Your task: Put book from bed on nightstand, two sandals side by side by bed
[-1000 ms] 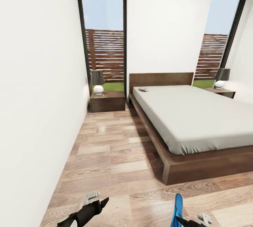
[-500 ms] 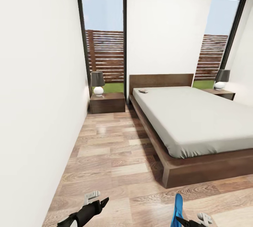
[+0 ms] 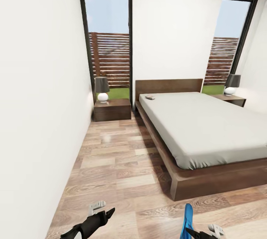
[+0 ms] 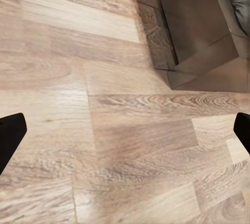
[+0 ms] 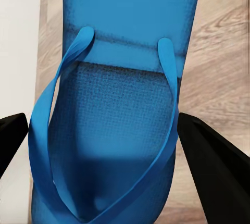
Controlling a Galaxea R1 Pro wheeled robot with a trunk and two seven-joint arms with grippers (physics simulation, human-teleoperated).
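The bed (image 3: 207, 128), with its dark wood frame and pale mattress, stands ahead on the right. The small book (image 3: 150, 97) lies on the mattress near the headboard's left end. A dark nightstand (image 3: 112, 109) sits left of the bed and another nightstand (image 3: 233, 100) at its far right. My right gripper (image 3: 193, 231) is shut on one blue sandal (image 3: 188, 216), seen close up as the sandal (image 5: 120, 104) between the black fingers (image 5: 219, 172). My left gripper (image 3: 99, 209) is open and empty over the floor (image 4: 125, 135). The other sandal is out of view.
A white wall (image 3: 40, 102) runs close along my left. Wood-plank floor (image 3: 118, 157) stretches between that wall and the bed. Each nightstand carries a lamp (image 3: 102, 89). Tall black-framed windows (image 3: 109, 46) flank the headboard. The bed frame's corner (image 4: 203, 41) lies near my left gripper.
The whole picture has shifted slightly down and left, so the camera has moved. Both arms keep their places in the view, and the sandal stays in the right gripper.
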